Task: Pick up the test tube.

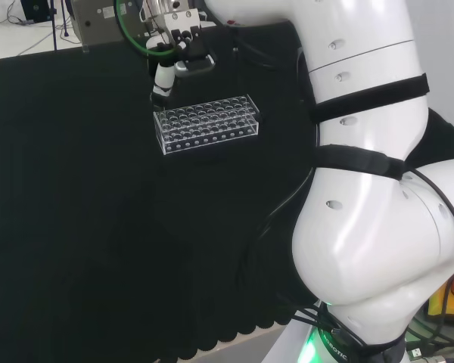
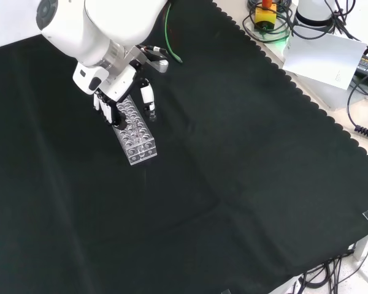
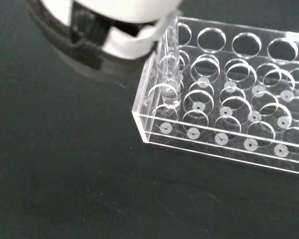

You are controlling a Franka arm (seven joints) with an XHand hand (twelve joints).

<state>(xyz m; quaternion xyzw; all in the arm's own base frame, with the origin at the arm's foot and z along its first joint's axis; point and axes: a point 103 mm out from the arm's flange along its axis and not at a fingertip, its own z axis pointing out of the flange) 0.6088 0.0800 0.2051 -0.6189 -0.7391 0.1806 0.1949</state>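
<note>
Your bench (image 1: 76, 227) is draped in black cloth, and the arm (image 1: 363, 227) takes up the right of the head view. On the cloth stands one clear rack (image 1: 206, 125) with rows of round holes; in the head view it lies to the left of the arm's links, and in the front view it sits toward the upper left, directly under the hand (image 2: 119, 101).

The hand is at one short end of the rack: the left end in the head view, the far end in the front view. Its fingers (image 2: 147, 98) are pointing downward above that end. The wrist view puts a white fingertip against the upper part of the test tube (image 3: 169, 69), so I judge the fingers to be closing on the tube, though you cannot see the opposing contact.

The test tube stands in a corner hole at that end of the rack. Its long axis is upright or nearly so, rounded bottom down in the rack, open mouth up toward the hand.

Watch for these risks. If you lift at a tilt, the tube may bind in its hole and drag the light rack up or sideways with it. If the contact is on one side only, the smooth glass may slip through as you rise. A finger resting on the rack edge could tip the rack. Pull straight along the tube's axis.
</note>
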